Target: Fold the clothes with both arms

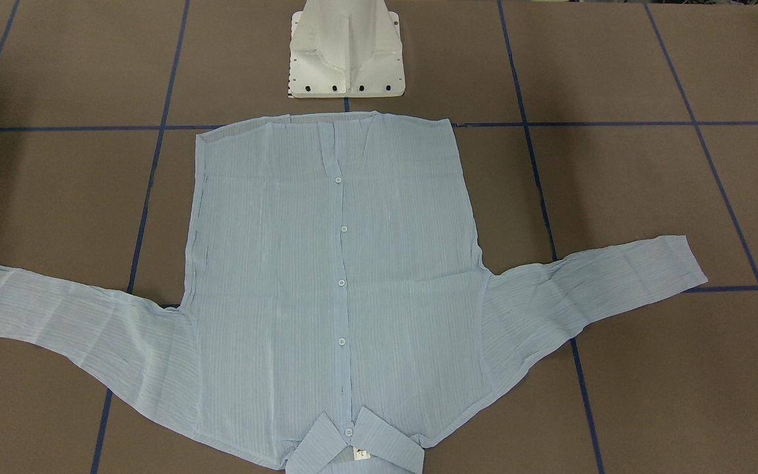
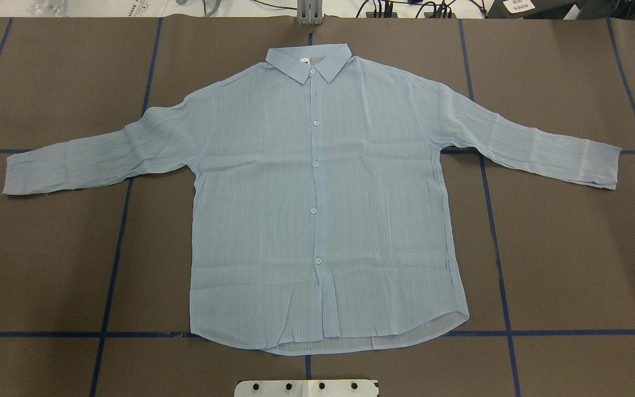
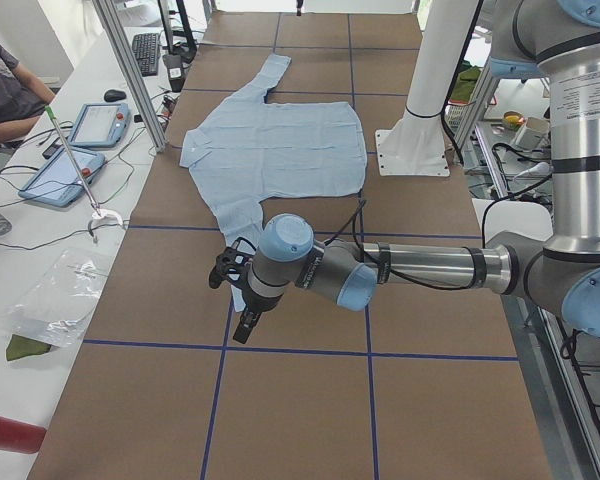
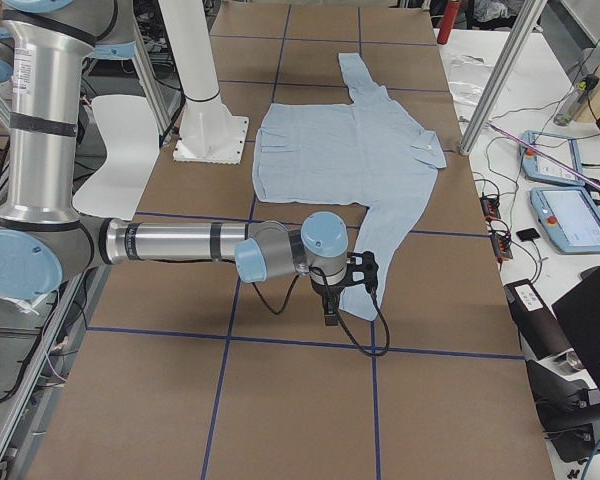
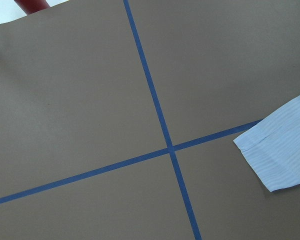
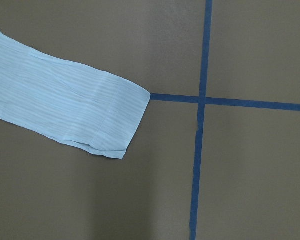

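A: Left gripper [image 3: 242,322] state?

B: It's only showing in the side view, so I can't tell whether the fingers are spread or pressed together. It's pointing straight down, hanging over the left cuff [image 5: 277,150] and holding nothing.

A: And the arm behind it?

B: The wrist is bending down off a level forearm. The left arm [image 3: 430,268] is reaching out flat and low across the table [image 2: 47,264] from its upright column.

A: Right gripper [image 4: 332,308]?

B: Same story: side view only, so I can't tell open or closed. It's aiming down beside the right cuff [image 6: 110,120]. The right arm [image 4: 170,242] is mirroring the left, with its forearm running level.

A: Where's the shirt [image 2: 317,193] sitting?

B: It's lying flat in the middle of the table, front up and buttoned. The collar is pointing away from the robot and the hem is lying near the pedestal [image 1: 346,52]. The sleeves are spreading out to both sides. Each cuff is ending near a crossing of the blue tape [image 5: 155,107].
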You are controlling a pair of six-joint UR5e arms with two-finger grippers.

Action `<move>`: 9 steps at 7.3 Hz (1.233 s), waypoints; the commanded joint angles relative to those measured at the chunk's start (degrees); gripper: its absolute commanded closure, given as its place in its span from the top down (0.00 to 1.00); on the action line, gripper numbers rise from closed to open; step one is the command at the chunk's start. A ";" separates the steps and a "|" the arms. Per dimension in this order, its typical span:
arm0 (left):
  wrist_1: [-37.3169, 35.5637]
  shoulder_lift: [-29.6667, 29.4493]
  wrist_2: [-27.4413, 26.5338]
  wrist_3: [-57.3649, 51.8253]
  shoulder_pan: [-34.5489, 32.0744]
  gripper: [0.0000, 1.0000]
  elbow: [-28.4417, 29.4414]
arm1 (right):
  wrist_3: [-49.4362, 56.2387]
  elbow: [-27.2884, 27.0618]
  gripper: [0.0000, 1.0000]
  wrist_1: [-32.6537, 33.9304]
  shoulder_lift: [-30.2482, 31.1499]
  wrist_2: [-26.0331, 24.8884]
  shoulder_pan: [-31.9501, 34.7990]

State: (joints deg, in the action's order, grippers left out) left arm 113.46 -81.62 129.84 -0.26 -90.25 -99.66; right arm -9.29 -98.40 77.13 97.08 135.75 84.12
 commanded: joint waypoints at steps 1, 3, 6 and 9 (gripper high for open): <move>0.00 -0.20 -0.03 0.00 -0.01 0.99 0.00 | 1.20 6.08 0.98 -0.14 -5.82 -0.22 -2.11; 0.00 -0.38 -0.03 0.09 -0.01 0.99 0.00 | 8.91 14.77 0.98 -0.92 -11.45 -0.75 -2.74; 0.09 -0.64 -0.03 0.00 -0.01 0.99 -0.27 | 10.69 20.58 0.92 -6.61 -14.28 -2.76 -8.08; 0.18 -0.64 0.06 0.09 -0.01 0.99 -0.70 | 12.45 30.53 0.90 -14.20 -18.33 -3.39 -10.91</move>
State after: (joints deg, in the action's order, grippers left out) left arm 113.63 -82.31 129.83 -0.25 -90.26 -100.11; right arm 2.23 -71.16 64.64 79.80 132.55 74.05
